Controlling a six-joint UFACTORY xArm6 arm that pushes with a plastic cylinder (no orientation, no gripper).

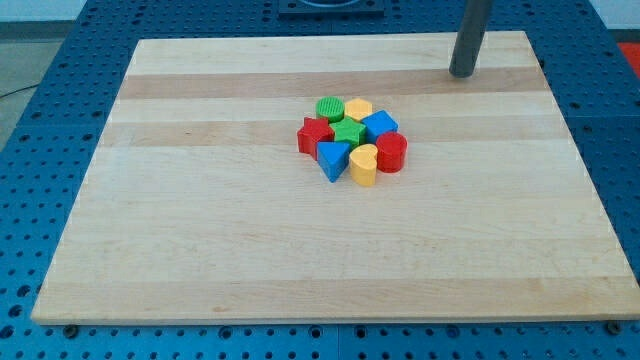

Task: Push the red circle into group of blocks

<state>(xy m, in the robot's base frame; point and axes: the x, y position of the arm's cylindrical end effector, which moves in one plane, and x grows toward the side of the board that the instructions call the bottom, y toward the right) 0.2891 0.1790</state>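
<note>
The red circle (391,152) sits at the right edge of a tight cluster of blocks near the board's middle, touching a yellow heart (364,165) and a blue block (379,125). The cluster also holds a red star (314,135), a green star (348,134), a green round block (329,108), a yellow block (358,108) and a blue triangle (332,160). My tip (462,75) rests on the board at the view's upper right, well apart from the cluster, up and to the right of the red circle.
The wooden board (200,220) lies on a blue perforated table (60,60). A dark fixture (330,8) stands past the board's top edge.
</note>
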